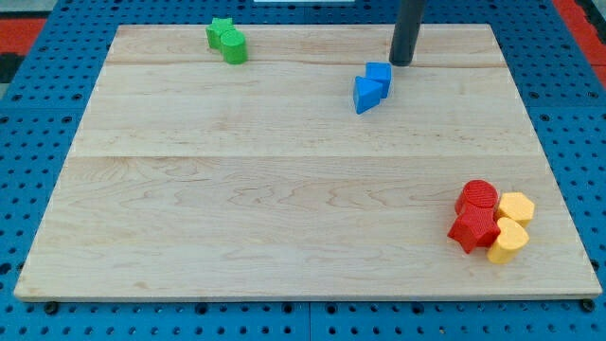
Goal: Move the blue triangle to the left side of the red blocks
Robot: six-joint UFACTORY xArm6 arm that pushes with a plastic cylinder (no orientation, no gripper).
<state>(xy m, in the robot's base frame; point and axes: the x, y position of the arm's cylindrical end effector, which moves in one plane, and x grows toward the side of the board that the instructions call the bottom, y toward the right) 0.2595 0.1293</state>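
The blue triangle [366, 95] lies on the wooden board [237, 189] right of centre near the view's top, touching a blue cube [380, 75] just above and to its right. Two red blocks [476, 216] sit together near the board's lower right corner. My tip [402, 62] rests on the board just right of and slightly above the blue cube, a small gap away. The rod rises out of the view's top.
Two yellow blocks [512, 223] touch the red blocks on their right side. Two green blocks [227, 40] sit together near the board's upper left. A blue pegboard surface surrounds the board.
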